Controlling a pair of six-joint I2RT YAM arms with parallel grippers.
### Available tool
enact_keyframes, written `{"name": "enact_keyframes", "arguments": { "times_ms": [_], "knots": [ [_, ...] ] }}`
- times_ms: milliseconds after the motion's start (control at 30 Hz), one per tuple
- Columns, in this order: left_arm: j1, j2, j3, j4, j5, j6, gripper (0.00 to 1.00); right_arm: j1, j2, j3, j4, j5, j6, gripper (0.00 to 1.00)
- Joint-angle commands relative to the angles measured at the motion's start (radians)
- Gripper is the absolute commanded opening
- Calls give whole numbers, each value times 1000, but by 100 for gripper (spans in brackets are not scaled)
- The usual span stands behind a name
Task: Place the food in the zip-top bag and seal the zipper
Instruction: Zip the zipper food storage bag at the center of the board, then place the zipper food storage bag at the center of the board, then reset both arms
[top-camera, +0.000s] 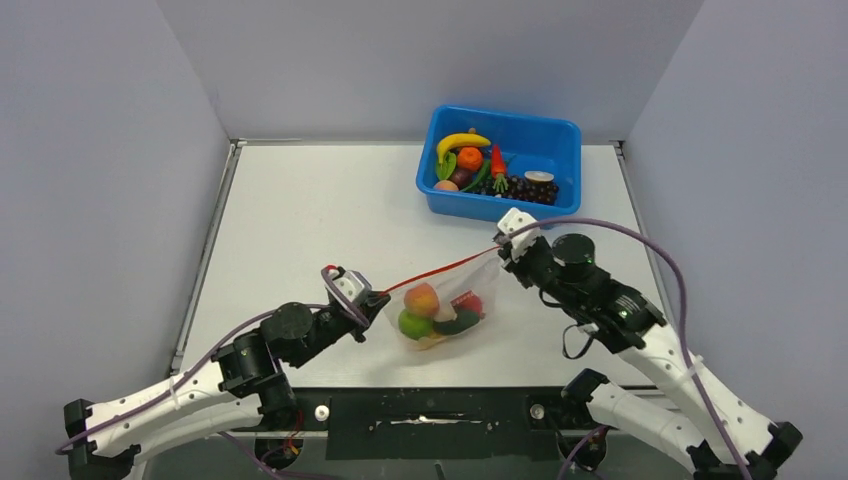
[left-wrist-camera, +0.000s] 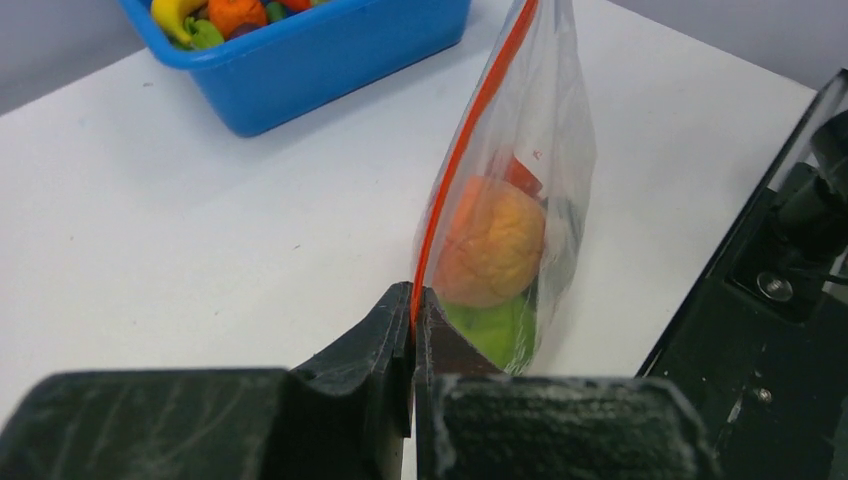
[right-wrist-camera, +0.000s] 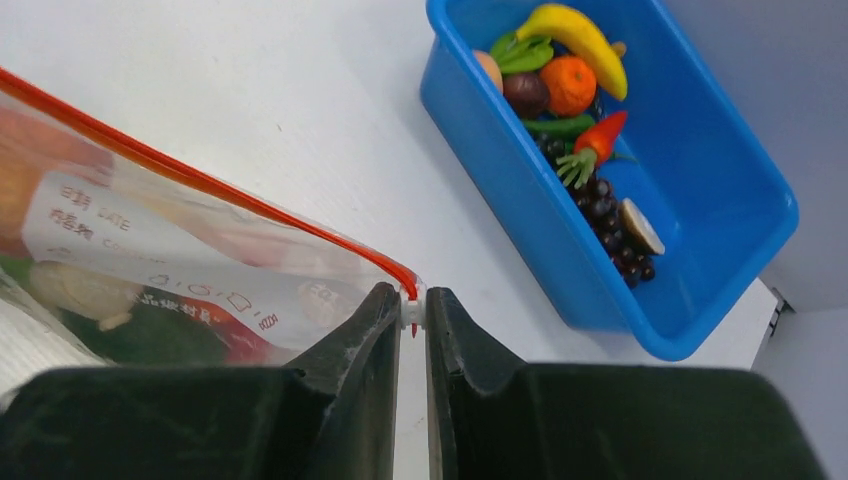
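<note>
The clear zip-top bag (top-camera: 445, 310) hangs stretched between my two grippers above the table. Its orange-red zipper (top-camera: 430, 275) runs taut along the top edge. Inside are a peach (top-camera: 421, 298), a green round fruit (top-camera: 413, 324), a red piece (top-camera: 470, 303) and a dark green piece (top-camera: 457, 323). My left gripper (top-camera: 378, 297) is shut on the zipper's left end (left-wrist-camera: 414, 300). My right gripper (top-camera: 503, 240) is shut on the small white slider (right-wrist-camera: 411, 312) at the zipper's right end. The peach (left-wrist-camera: 490, 240) and green fruit (left-wrist-camera: 495, 330) show through the bag in the left wrist view.
A blue plastic bin (top-camera: 500, 205) stands at the back right, holding a banana (top-camera: 462, 141), an orange, a carrot, grapes and other toy food. It also shows in the right wrist view (right-wrist-camera: 700, 300). The black mounting rail (top-camera: 430, 410) runs along the table's near edge.
</note>
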Motion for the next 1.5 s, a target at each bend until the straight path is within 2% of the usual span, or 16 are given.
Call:
{"name": "enact_keyframes", "arguments": {
  "times_ms": [0, 67, 133, 333, 467, 633, 833, 1000, 1200, 1333, 1467],
  "knots": [
    [7, 34, 60, 15, -166, -100, 0, -19, 148, -56, 236, 178, -63, 4],
    [16, 44, 62, 12, -176, -124, 0, -25, 201, -67, 311, 163, -75, 7],
    [30, 58, 65, 9, -177, -147, 0, -31, 237, -74, 387, 124, -76, 15],
    [113, 118, 87, -21, -170, -193, 0, -32, 266, -56, 486, 69, -52, 51],
    [232, 168, 107, -47, -109, -215, 0, -32, 219, -62, 483, 60, -21, 65],
    [404, 226, 123, -65, -14, -266, 0, -30, 143, -87, 477, -4, 35, 97],
    [580, 316, 143, -142, -29, -370, 0, -30, 98, -96, 464, 0, 110, 98],
    [613, 361, 136, -169, -74, -452, 2, -30, 115, -78, 421, 2, 157, 98],
    [625, 335, 125, -172, -127, -514, 28, -29, 141, -60, 389, 7, 256, 98],
    [627, 321, 142, -196, -158, -509, 44, -28, 164, -38, 367, 73, 364, 98],
    [627, 307, 197, -222, -148, -509, 60, -28, 204, 2, 332, 68, 432, 97]
  ]
}}
